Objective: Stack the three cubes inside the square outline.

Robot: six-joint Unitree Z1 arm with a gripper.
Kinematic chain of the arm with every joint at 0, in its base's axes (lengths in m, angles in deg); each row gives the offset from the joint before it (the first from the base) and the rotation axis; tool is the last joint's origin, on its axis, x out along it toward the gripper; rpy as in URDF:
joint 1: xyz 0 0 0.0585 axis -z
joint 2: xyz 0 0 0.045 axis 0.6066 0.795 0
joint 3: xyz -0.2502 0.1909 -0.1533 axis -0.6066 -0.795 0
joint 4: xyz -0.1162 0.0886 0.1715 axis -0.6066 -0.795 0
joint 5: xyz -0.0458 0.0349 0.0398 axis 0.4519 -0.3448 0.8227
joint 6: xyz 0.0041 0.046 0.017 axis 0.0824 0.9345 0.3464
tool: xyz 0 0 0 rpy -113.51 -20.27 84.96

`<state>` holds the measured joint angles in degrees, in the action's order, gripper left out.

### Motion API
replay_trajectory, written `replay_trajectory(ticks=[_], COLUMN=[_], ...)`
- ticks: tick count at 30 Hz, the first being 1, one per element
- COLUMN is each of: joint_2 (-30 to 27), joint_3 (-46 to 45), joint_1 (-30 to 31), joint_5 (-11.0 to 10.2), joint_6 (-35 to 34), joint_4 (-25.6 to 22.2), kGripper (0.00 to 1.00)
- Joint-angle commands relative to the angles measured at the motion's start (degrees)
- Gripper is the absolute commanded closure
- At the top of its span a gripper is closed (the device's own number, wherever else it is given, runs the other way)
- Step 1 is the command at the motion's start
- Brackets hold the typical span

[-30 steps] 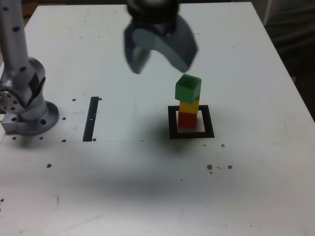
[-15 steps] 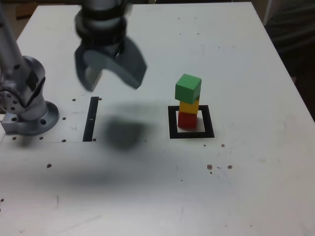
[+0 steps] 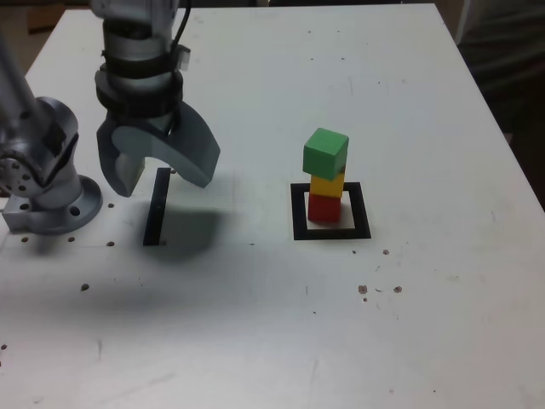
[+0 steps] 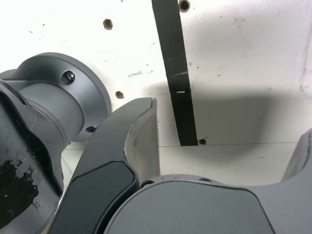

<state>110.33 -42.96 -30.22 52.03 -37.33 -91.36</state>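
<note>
Exterior view: my pincer [image 3: 166,187] hangs spread wide, gripping nothing, touching nothing. At its 3 o'clock, well apart, the cubes stand stacked: red [image 3: 324,209] within the square [image 3: 361,211], yellow [image 3: 327,185] on red, green [image 3: 325,153] topmost, turned askew. Wrist view: I see the black strip [image 4: 176,73] beyond the spread jaws, toward 12 o'clock.

The open gripper [image 4: 226,146] is w/ nothing btwn its tips. Black strip [image 4: 176,73] on white table [image 4: 234,44], near round arm base [image 4: 80,92].
</note>
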Motion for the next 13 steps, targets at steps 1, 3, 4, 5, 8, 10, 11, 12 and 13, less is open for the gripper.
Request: replay_trajectory(ticks=[1,3,4,5,8,10,11,12,13], joint_2=[-0.4,-0.4,-0.4,-0.5,-0.5,-0.6,-0.6,-0.7,-0.7], joint_3=[-0.3,-0.6,-0.7,-0.7,-1.0,-1.1,-1.2,-1.3,-1.4], joint_1=[-0.1,-0.1,-0.1,-0.1,-0.1,-0.1,-0.1,-0.1,-0.1], joint_5=[0.1,0.1,0.1,0.0,0.0,0.0,0.0,0.0,0.0], joint_6=[-0.2,-0.2,-0.2,-0.2,-0.2,-0.2,-0.2,-0.1,-0.1], joint_4=[0.2,0.3,0.4,0.4,0.4,0.4,0.4,0.4,0.5], kGripper=[0.0,0.0,0.0,0.0,0.0,0.0,0.0,0.0,0.0])
